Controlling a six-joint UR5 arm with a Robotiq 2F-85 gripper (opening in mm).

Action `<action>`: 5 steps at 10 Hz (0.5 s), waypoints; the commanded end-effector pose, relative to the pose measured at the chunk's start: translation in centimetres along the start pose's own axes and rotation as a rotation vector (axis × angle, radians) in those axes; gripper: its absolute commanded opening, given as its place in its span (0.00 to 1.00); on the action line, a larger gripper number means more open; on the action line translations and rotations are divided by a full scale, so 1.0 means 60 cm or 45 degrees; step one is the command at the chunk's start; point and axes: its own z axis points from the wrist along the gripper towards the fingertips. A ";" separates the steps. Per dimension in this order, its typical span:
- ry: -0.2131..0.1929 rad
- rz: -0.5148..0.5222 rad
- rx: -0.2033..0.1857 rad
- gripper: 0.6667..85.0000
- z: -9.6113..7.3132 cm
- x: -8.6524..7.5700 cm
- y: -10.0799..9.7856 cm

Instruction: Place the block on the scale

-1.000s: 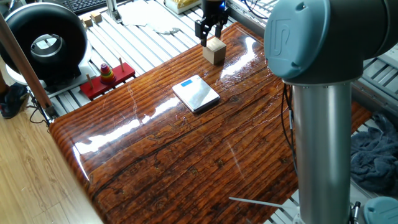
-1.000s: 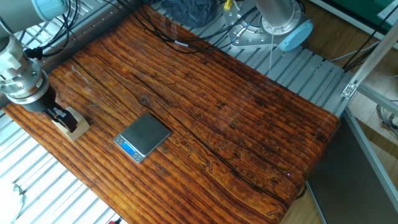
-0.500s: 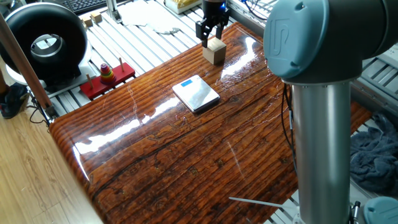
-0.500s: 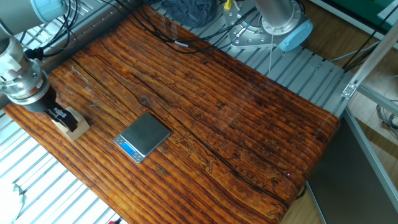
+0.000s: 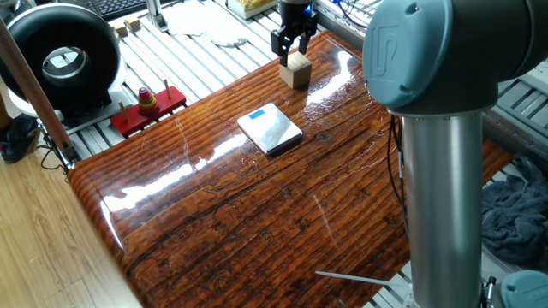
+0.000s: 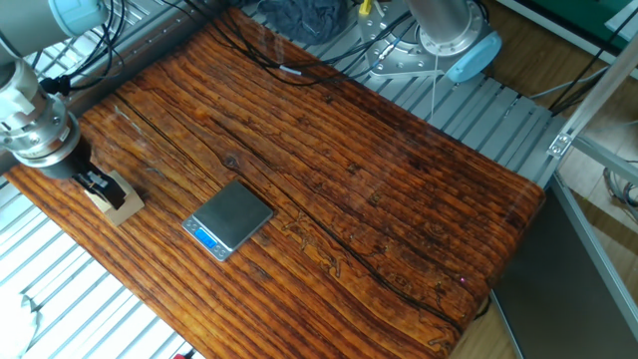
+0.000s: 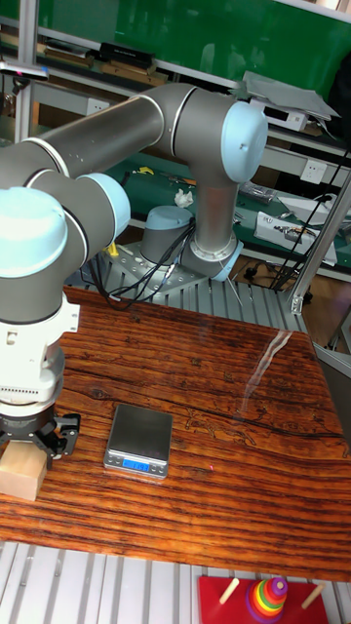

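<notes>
The block (image 5: pixel 297 74) is a tan wooden cube standing on the far edge of the glossy wooden table (image 5: pixel 257 214). My gripper (image 5: pixel 289 53) comes down from above, its black fingers pinched on the block's upper part. In the other fixed view the gripper (image 6: pixel 97 185) sits on the block (image 6: pixel 121 203) at the table's left edge. The tall view shows the gripper (image 7: pixel 37 441) over the block (image 7: pixel 19 476). The scale (image 5: pixel 271 128), flat and silver with a blue display strip, lies apart from the block towards the table's middle (image 6: pixel 230 218) (image 7: pixel 139 439).
A red base with coloured rings (image 5: pixel 147 104) stands off the table on the slatted surface, beside a large black round device (image 5: pixel 64 60). The arm's grey column (image 5: pixel 445 188) rises at the near right. A grey cloth (image 5: pixel 514 214) lies at the right.
The fingers have kept the same gap on the block's top. The block and the scale stay where they were.
</notes>
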 end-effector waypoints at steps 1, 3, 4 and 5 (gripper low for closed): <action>0.006 0.021 -0.005 0.76 -0.004 0.006 -0.001; 0.010 0.052 -0.005 0.78 -0.005 0.010 -0.003; -0.002 0.081 -0.014 0.79 -0.005 0.006 0.001; -0.008 0.083 -0.014 0.79 -0.005 0.004 0.001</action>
